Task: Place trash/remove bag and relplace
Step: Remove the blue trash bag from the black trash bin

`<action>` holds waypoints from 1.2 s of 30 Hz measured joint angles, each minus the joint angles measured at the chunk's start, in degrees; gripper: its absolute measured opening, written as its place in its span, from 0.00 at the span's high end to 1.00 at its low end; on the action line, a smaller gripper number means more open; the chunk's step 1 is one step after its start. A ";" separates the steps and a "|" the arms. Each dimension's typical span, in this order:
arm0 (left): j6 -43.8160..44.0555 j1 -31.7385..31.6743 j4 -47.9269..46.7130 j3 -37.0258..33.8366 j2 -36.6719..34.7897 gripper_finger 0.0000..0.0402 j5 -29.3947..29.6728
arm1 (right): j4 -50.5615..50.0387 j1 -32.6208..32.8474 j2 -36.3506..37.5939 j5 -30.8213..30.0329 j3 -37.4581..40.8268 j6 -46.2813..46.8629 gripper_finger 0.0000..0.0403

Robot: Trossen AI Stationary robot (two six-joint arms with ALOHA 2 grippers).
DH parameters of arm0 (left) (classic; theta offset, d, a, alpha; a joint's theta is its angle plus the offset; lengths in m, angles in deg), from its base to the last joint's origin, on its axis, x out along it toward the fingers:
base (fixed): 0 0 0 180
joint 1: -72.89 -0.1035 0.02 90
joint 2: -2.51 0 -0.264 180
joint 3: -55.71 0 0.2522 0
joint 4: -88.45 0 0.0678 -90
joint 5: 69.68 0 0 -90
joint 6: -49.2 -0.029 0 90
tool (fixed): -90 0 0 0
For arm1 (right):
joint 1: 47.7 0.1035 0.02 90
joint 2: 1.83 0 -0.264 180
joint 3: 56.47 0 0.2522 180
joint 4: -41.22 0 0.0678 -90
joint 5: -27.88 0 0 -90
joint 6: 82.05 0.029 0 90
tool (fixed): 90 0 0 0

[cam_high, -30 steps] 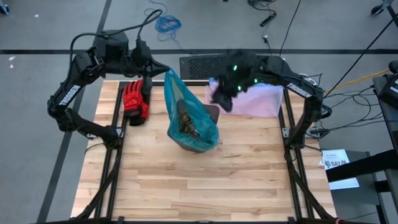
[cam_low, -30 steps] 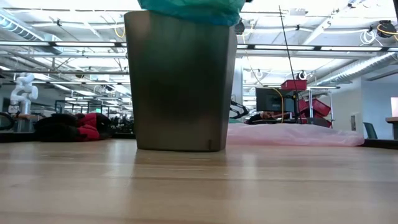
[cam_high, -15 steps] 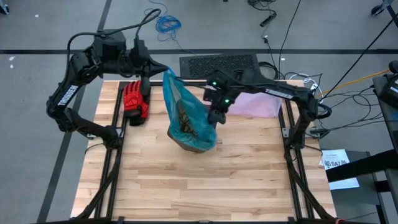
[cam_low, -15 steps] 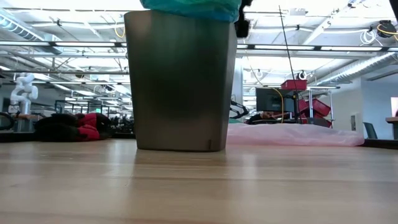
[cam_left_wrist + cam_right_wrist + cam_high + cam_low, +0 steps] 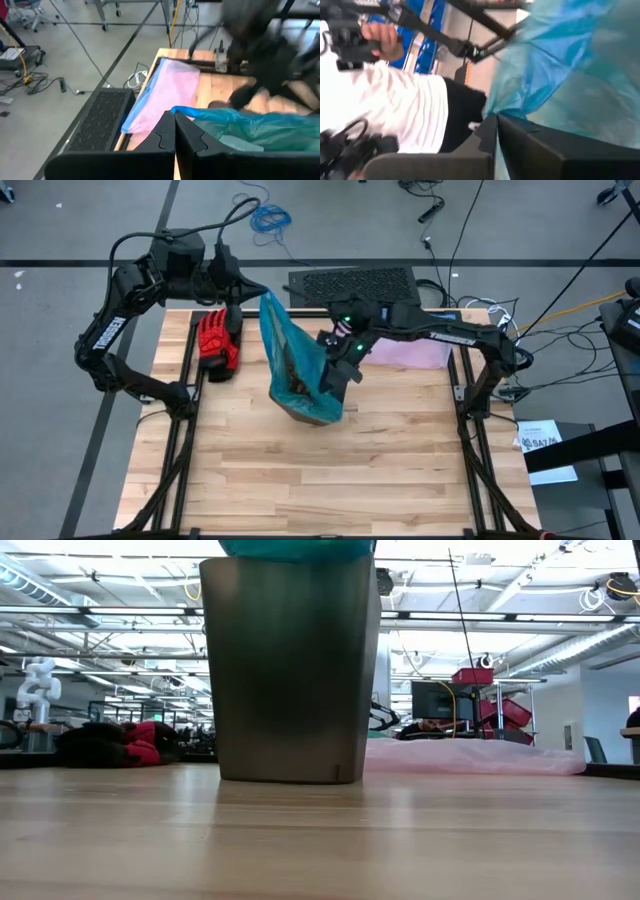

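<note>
The teal bag (image 5: 298,358) sits in the dark bin (image 5: 290,670) at the table's middle, with brown trash inside. Its mouth is drawn up slantwise toward the far left, and its top shows above the bin's rim (image 5: 295,548). My left gripper (image 5: 255,293) is shut on the bag's raised far-left corner. My right gripper (image 5: 335,375) is shut at the bag's right rim, just above the bin. My left gripper pinches the bag's raised edge (image 5: 176,109) between its two fingers, coming from the table's far left and slanting a little down. The film runs taut from there down to the bin. My right gripper pinches the bag's right rim (image 5: 491,113) between its shut fingers, coming from the table's right and slanting down. One layer or several, I cannot tell.
A red glove (image 5: 215,345) lies at the far left of the table. A pale pink bag with a blue edge (image 5: 405,345) lies at the far right. A black vented panel (image 5: 350,284) stands beyond the far edge. The right wrist view shows a person's white sleeve (image 5: 395,110).
My right gripper has come down and toward the table's left and near side, turning as it went, from above the pink bag to the teal bag's right rim. The bag's raised corner stays with my left gripper.
</note>
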 joint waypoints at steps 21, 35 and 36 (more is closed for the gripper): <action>-0.62 0.00 -0.91 -0.02 -0.23 1.00 2.07 | -32.55 -0.08 -1.51 -33.09 -24.58 -2.50 0.81; -0.64 0.00 -0.86 -0.02 -3.08 1.00 2.05 | -27.35 -9.97 -11.29 2.65 -24.56 -18.64 0.47; -0.61 0.00 -0.88 -0.02 -3.08 1.00 2.05 | -26.30 -9.80 -12.08 5.25 -24.56 -18.36 0.47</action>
